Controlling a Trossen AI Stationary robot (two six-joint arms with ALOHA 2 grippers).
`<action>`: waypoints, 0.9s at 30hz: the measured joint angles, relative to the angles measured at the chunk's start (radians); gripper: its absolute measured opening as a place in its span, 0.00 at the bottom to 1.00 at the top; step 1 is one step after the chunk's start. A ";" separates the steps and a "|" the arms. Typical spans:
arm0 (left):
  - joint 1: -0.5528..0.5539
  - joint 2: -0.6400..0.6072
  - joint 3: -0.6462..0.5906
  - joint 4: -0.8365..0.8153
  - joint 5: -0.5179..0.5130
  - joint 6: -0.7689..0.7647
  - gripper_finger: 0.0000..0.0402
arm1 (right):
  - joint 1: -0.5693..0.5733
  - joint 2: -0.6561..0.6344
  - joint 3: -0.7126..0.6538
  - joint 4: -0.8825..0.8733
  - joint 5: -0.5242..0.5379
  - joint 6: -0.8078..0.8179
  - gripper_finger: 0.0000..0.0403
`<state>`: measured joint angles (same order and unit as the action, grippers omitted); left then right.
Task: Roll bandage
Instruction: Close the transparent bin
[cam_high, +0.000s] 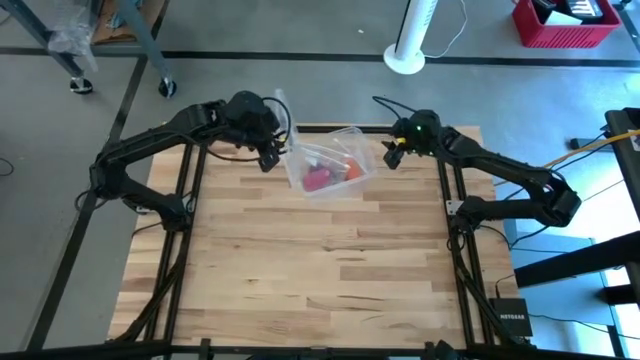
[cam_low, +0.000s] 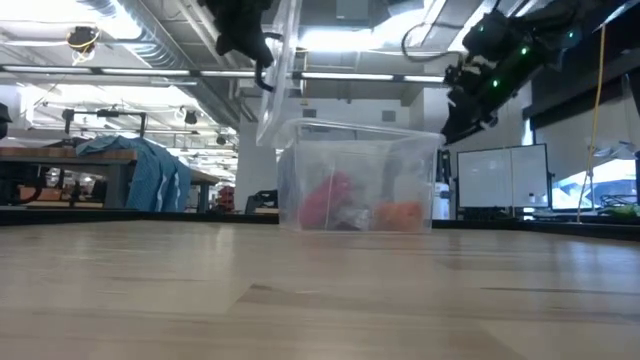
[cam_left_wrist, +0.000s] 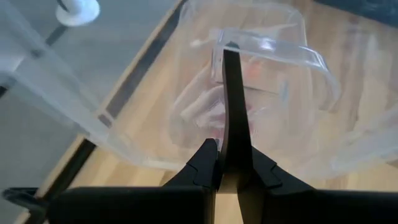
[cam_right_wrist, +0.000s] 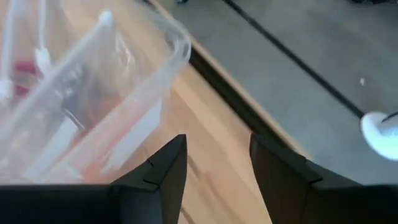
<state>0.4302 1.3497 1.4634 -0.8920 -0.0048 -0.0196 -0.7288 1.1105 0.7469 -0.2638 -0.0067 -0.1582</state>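
A clear plastic box (cam_high: 335, 160) stands on its base at the table's far edge, also in the low view (cam_low: 360, 150). Inside lie a pink-red bandage roll (cam_high: 318, 180), also in the low view (cam_low: 325, 198), and an orange thing (cam_low: 400, 213). My left gripper (cam_high: 272, 150) is shut on the edge of the clear lid (cam_low: 275, 100), which is raised at the box's left side. My right gripper (cam_high: 390, 155) is open and empty, just above and to the right of the box's right rim (cam_right_wrist: 180, 46). My left gripper pinches the lid's thin clear edge between its two fingers. The lid (cam_left_wrist: 74, 93) is lifted off the box and stands steeply tilted, almost on edge, above the box's left rim.
Bare wooden tabletop (cam_high: 320, 270) stretches from the box to the near edge. Beyond the far edge are the floor, a white round stand (cam_high: 405, 55) and a red crate (cam_high: 565, 25).
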 joint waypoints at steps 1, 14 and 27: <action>0.000 0.005 0.000 -0.003 0.009 -0.006 0.06 | 0.000 0.008 -0.010 0.001 0.004 0.003 0.45; -0.086 0.037 0.000 0.095 0.013 -0.067 0.08 | 0.003 0.140 -0.121 0.180 -0.179 0.056 0.45; -0.106 0.163 0.001 0.224 -0.038 0.002 0.09 | 0.003 0.201 -0.121 0.250 -0.230 0.079 0.45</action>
<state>0.3244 1.5129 1.4643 -0.6683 -0.0429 -0.0174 -0.7261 1.3113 0.6262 -0.0134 -0.2363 -0.0792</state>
